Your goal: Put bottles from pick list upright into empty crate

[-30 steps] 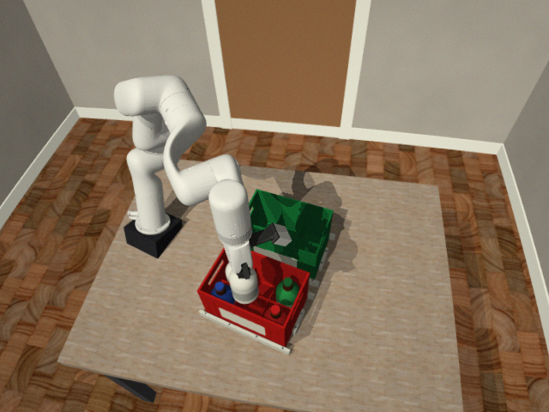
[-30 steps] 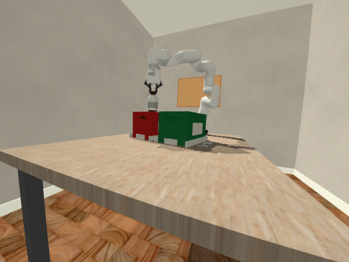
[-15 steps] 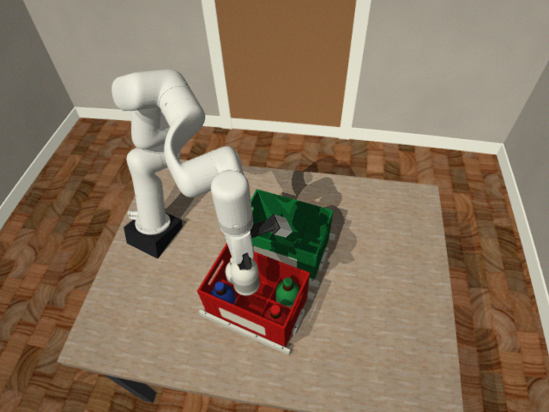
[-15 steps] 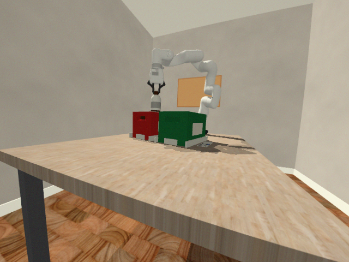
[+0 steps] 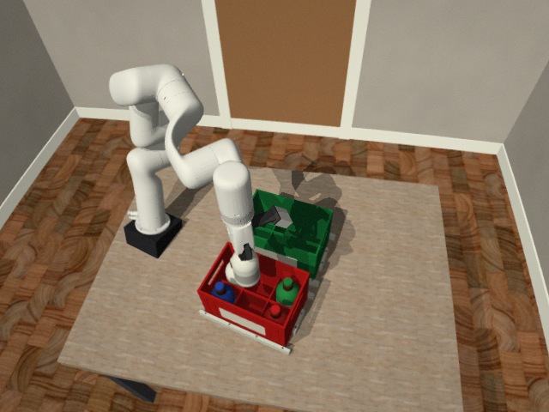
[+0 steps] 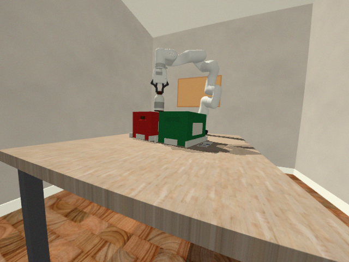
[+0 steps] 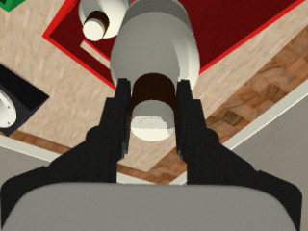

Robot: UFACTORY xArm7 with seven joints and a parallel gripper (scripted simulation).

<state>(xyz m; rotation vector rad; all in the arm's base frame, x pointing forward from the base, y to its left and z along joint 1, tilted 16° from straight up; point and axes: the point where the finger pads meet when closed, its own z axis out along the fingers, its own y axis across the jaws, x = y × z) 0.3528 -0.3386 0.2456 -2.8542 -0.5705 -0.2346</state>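
The gripper (image 5: 245, 251) (image 6: 159, 90) (image 7: 153, 95) is pinching 1 white bottle (image 5: 246, 271) (image 6: 158, 103) (image 7: 153, 48) by its dark neck, and that bottle is hanging upright above the red crate (image 5: 274, 331) (image 6: 143, 125) (image 7: 231, 29)! Down inside, a second white bottle (image 5: 229, 271) (image 7: 103, 19) is standing with the blue bottle (image 5: 223, 294), the green bottle (image 5: 286, 293) and a red-capped bottle (image 5: 275, 312). The green crate (image 5: 305, 261) (image 6: 172, 126) (image 7: 14, 4) is sitting level just beside the red crate, and the pick list (image 6: 205, 144) is lying near its far side, its lines too small to read.
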